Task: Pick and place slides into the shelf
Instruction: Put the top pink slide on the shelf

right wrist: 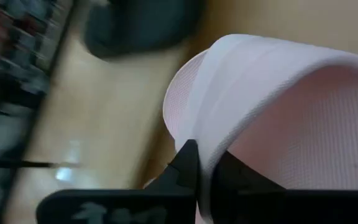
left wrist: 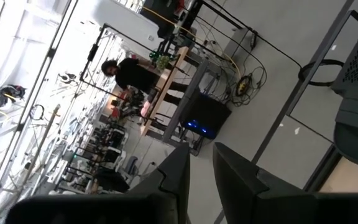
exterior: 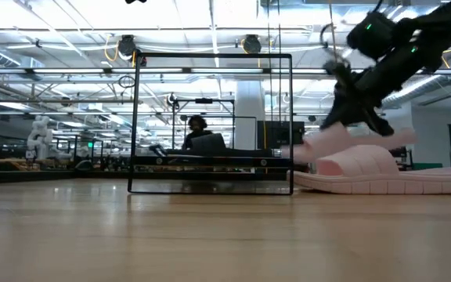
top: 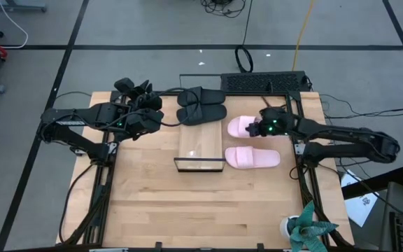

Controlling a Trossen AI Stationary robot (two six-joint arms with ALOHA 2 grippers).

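A: Where are the slides to be found?

B: Two pink slides are seen on the table to the right of the shelf (top: 201, 150). The far pink slide (top: 244, 127) is gripped at its strap by the right gripper (top: 259, 128), whose fingers are pressed together on the strap's edge; in the low view that slide (exterior: 337, 141) is seen tilted, raised above the near pink slide (exterior: 382, 173). The near pink slide (top: 252, 157) is laid flat, just beside the shelf's right edge.

A: And the black pair?

B: The black slides (top: 201, 106) are set side by side at the far end of the shelf, touching each other. Whether they rest on the board or just beyond it cannot be told.

A: How is the shelf placed?

B: It is stood near the middle of the table (top: 187, 203), its long side running away from the front edge. In the low view its thin black frame (exterior: 213, 124) is seen upright.

A: What of the left gripper?

B: The left gripper (top: 161, 117) is held beside the black slides, to their left. Its fingers (left wrist: 244, 182) are kept narrowly apart, and nothing is seen between them.

A: Anything farther out?

B: A black box with a mesh top is laid beyond the table's far edge, a small plant (top: 309, 229) is set at the near right corner, and a person (exterior: 197, 135) is seen in the room behind.
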